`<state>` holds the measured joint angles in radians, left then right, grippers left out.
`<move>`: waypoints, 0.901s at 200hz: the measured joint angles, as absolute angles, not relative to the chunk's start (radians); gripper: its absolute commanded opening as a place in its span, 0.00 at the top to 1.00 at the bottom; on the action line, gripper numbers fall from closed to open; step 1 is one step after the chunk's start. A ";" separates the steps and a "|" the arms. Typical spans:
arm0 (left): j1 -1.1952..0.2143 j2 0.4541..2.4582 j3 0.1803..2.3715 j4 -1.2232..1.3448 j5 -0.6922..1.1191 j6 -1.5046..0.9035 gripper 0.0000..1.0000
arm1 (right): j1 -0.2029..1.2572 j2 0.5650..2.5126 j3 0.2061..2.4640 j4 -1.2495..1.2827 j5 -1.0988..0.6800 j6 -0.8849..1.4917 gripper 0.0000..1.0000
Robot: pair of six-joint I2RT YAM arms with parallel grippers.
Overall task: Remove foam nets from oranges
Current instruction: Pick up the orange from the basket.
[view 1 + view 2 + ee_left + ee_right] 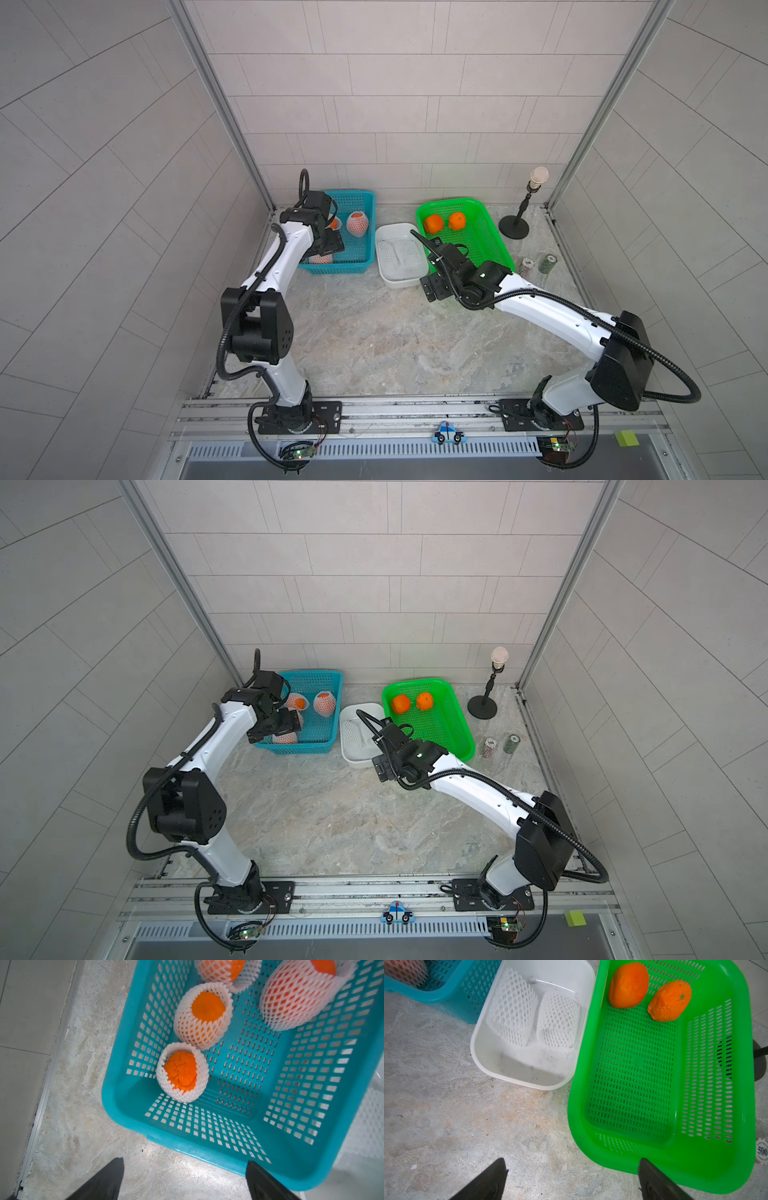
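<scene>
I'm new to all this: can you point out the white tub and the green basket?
white tub (525,1070), right wrist view, inner floor.
green basket (633,1084), right wrist view, perforated floor.

Marbled grey surface (374,340). Upper-middle of frame in both top views, left to right: teal basket (371,224), white tub (401,284) just beside it, green basket (486,232), black-based stand (513,227). Two chip stacks (527,266) (547,262) below stand, right of green basket.

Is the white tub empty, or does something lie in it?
Not empty. Two foam nets lie flattened, side by side, on the floor of the white tub.
</scene>
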<state>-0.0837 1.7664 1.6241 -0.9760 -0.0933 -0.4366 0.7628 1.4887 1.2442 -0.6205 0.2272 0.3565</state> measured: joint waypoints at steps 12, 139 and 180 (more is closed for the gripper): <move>-0.068 1.808 1.655 -0.984 -0.081 -0.429 0.02 | 0.763 1.489 1.244 -0.616 0.224 0.356 0.00; -0.046 2.059 1.848 -1.055 -0.083 -0.376 0.02 | 0.763 1.542 1.247 -0.601 0.213 0.348 0.00; -0.046 2.099 1.848 -1.054 -0.103 -0.376 0.02 | 0.763 1.547 1.254 -0.601 0.210 0.348 0.00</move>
<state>-0.0460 2.0995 1.8477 -1.0542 -0.1028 -0.3756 0.7631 1.5471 1.2537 -0.6006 0.2100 0.3477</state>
